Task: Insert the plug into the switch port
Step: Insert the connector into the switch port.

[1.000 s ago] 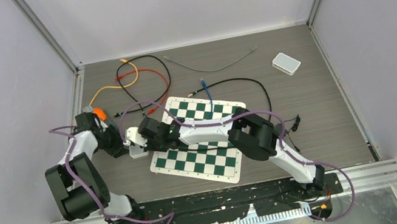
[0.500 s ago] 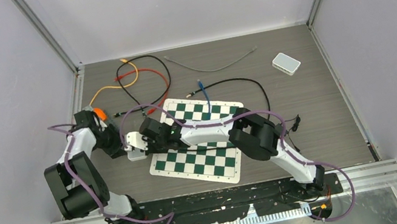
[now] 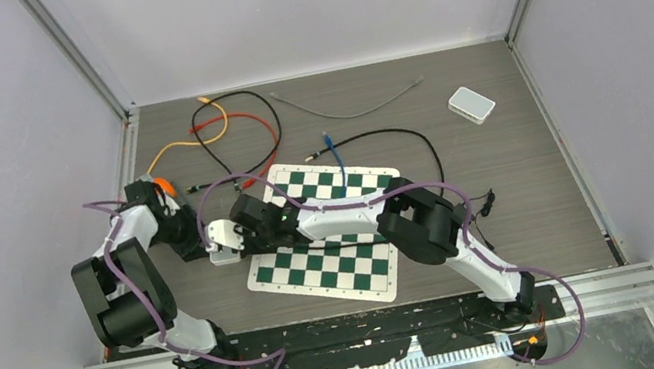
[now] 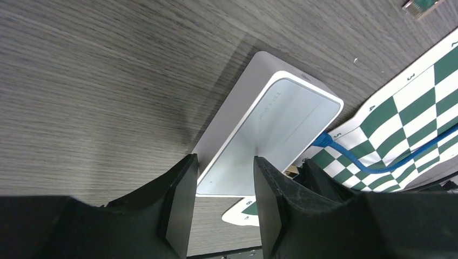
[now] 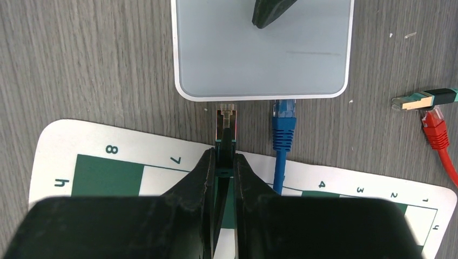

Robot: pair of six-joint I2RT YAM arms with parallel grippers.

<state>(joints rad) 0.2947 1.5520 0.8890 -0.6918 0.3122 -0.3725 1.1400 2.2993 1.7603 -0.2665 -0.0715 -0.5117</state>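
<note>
My right gripper (image 5: 223, 159) is clamped on the plug (image 5: 226, 123), just short of the switch (image 5: 227, 59) near the surface's (image 3: 527, 190) left edge. My left gripper (image 4: 224, 178) sits parted over the switch.

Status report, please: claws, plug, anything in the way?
Left claw at switch, grip unclear. Right claw shut on plug, tip just short of switch. Blue plug sits in next port.

The left arm (image 3: 123, 300) and right arm (image 3: 423, 224) show white links, chunky black joints, purple cable (image 3: 579, 311) looped alongside; right gripper (image 5: 224, 154) matte black.
</note>
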